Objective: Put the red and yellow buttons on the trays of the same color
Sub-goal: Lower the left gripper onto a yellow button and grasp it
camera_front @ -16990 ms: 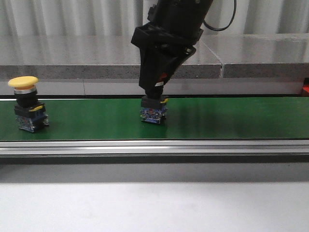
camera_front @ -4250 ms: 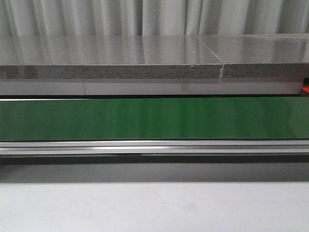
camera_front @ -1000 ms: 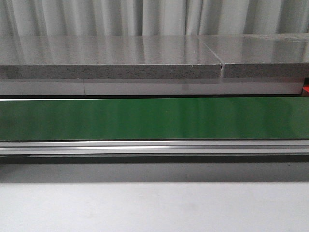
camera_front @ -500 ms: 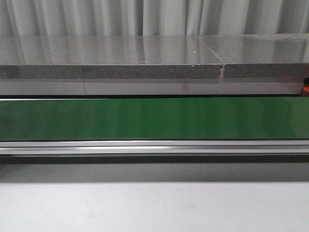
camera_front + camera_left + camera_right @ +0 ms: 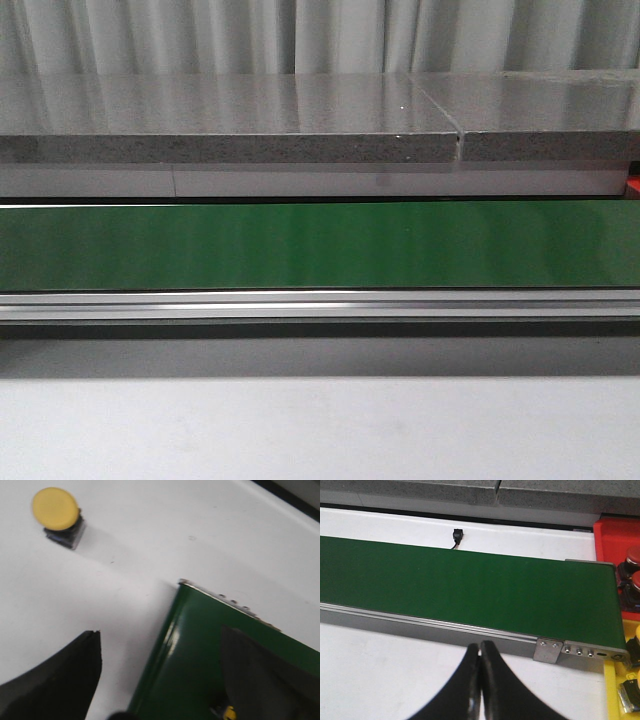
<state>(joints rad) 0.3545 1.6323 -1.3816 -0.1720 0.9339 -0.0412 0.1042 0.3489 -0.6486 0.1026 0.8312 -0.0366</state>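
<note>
1. White desk (image 5: 320,430) fills the foreground of the front view, with a green belt (image 5: 320,245) running across behind it on a silver rail (image 5: 320,303); neither arm shows there.
2. Nearest the right wrist camera, the right end effector (image 5: 480,680) hangs over the desk with its dark fingers pressed together and nothing between them.
3. Beyond it lies the belt, bare of buttons, ending at a metal bracket (image 5: 547,651).
4. Past that end, a yellow tray (image 5: 612,690) holds button parts at the picture's edge, and a red tray (image 5: 610,542) farther back holds red buttons (image 5: 632,555).
5. In the left wrist view, the left end effector (image 5: 160,680) is spread wide, empty, straddling the belt's corner.
6. A small yellow-and-blue object (image 5: 227,713) peeks out by one finger on the belt; too hidden to identify.
7. Farther off, a yellow button (image 5: 56,510) stands upright on the desk, well apart from the belt.
8. Grey slab (image 5: 230,145) and pale curtain (image 5: 300,35) close the background.
</note>
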